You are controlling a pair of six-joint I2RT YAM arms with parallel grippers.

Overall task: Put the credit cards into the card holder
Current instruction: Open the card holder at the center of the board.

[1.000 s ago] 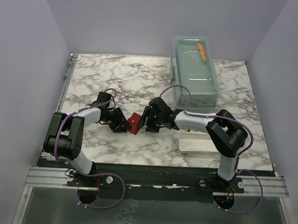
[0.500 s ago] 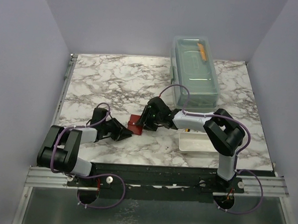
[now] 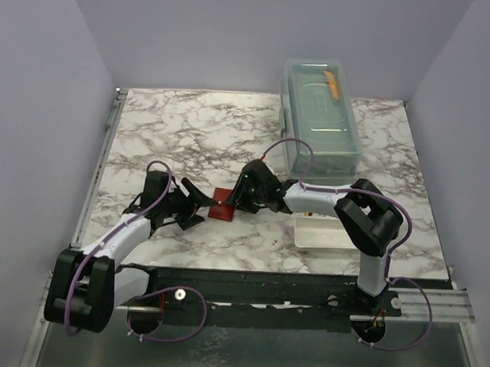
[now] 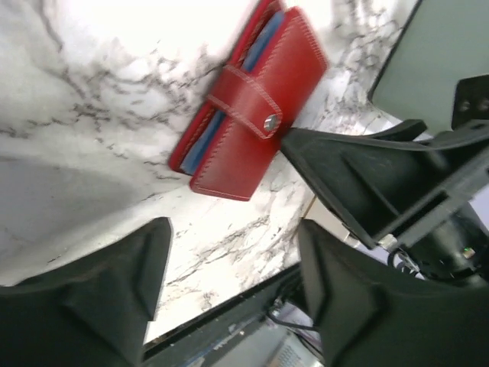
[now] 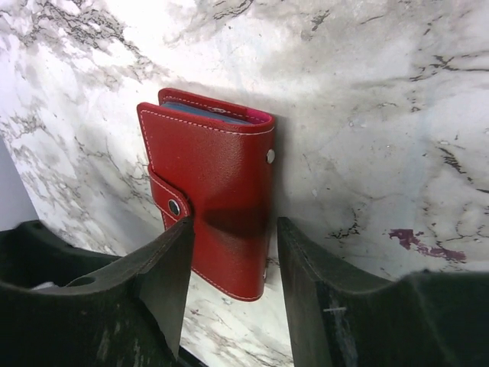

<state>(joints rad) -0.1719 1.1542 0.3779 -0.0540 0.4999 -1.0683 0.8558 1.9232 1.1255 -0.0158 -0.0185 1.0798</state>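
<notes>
Card holder [image 3: 222, 205], red, strap snapped shut, blue cards [image 4: 205, 151] showing at its edge, flat on marble table [image 3: 190, 131], left gripper [image 4: 233, 237] just left of it, fingers apart and empty, right gripper [image 5: 234, 225] at its right side, fingers spread over its end, white tray [image 3: 324, 235] farther right

Pale lilac walls [image 3: 36, 98] are enclosing a white, grey-veined marble table [image 3: 199, 123] on three sides, soft even light is falling across it, and an aluminium rail [image 3: 456, 306] is running along its near edge above a dull grey surface [image 3: 244, 356].
</notes>
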